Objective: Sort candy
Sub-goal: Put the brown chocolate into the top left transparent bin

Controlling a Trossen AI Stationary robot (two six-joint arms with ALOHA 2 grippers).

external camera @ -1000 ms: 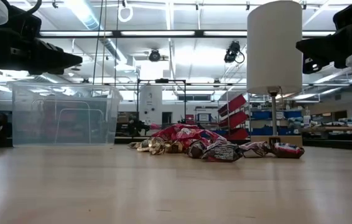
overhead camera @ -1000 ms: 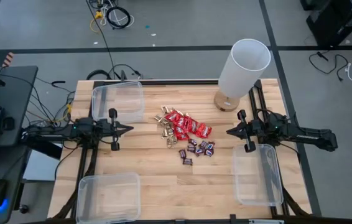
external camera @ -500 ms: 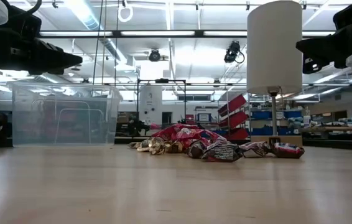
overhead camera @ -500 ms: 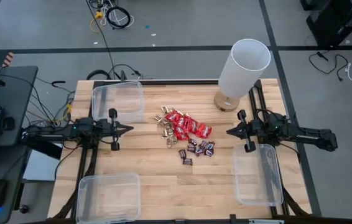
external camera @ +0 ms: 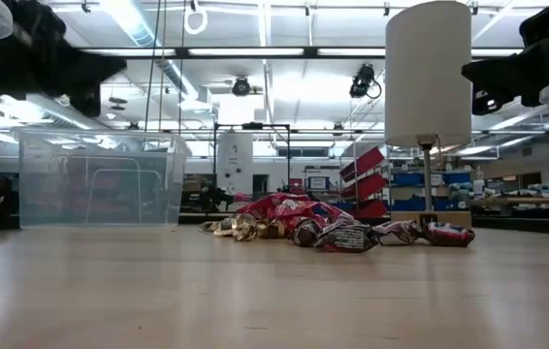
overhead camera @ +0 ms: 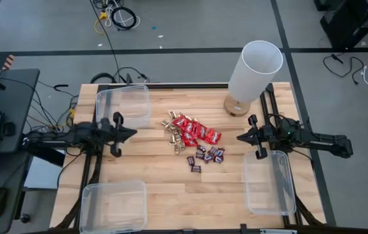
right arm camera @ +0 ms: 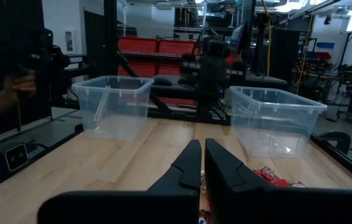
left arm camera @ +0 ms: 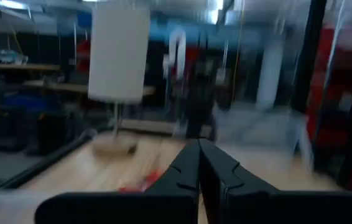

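Note:
The candy (overhead camera: 196, 140) lies in a loose pile at the table's middle: red packets (overhead camera: 197, 132), gold pieces (overhead camera: 173, 134) on their left, dark mini bars (overhead camera: 207, 156) toward the near side. The low view shows the same candy pile (external camera: 325, 225) resting on the wood. My left gripper (overhead camera: 134, 134) hovers shut by the table's left edge, pointing at the pile, nothing between its fingers (left arm camera: 188, 167). My right gripper (overhead camera: 239, 138) hovers shut to the right of the pile, pointing at it, also holding nothing (right arm camera: 202, 163).
Three clear plastic bins stand on the table: far left (overhead camera: 123, 105), near left (overhead camera: 114, 205), near right (overhead camera: 270, 183). A white-shaded lamp (overhead camera: 254, 68) on a wooden base stands at the far right. A person's hand (right arm camera: 2, 93) shows beyond the table's near side.
My left gripper has rolled about its own axis and tipped its fingertips upward, rising slightly, while staying shut at the table's left edge. The candy and the right arm have kept still.

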